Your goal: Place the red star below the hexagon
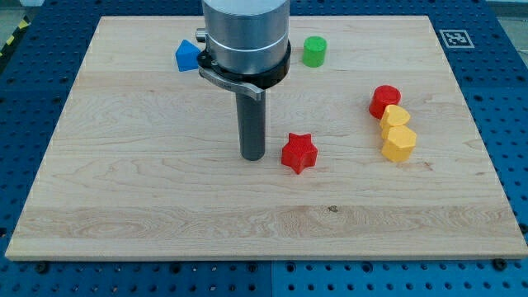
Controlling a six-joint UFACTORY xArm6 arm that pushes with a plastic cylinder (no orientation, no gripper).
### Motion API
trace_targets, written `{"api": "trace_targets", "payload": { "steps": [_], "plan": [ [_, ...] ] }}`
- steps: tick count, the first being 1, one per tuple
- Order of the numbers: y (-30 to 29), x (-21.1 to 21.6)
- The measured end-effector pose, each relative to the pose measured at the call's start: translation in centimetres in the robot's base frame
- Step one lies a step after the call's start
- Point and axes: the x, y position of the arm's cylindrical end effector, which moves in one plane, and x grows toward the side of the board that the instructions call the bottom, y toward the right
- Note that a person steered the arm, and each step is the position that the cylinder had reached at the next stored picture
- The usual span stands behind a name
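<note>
The red star (299, 153) lies near the board's middle. My tip (252, 156) rests on the board just to the star's left, a small gap apart from it. At the view's right, a yellow hexagon (399, 143) lies lowest in a tight diagonal row, with a second yellow block (394, 118) touching it above and a red cylinder (384, 100) above that. The star is well to the left of the hexagon, slightly lower than it.
A blue block (188, 55) lies at the view's top left beside the arm's grey body (245, 37). A green cylinder (314, 50) stands at the top, right of the arm. The wooden board (165, 206) has a marker tag (454, 37) outside its top right corner.
</note>
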Motion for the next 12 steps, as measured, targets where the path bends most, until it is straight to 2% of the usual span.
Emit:
{"api": "trace_targets", "payload": {
  "steps": [3,4,5,6,11,12],
  "plan": [
    [8.2,0.6],
    [9.6,2.8],
    [9.6,5.4],
    [9.6,6.1],
    [9.6,4.8],
    [11.5,4.8]
  ]
}}
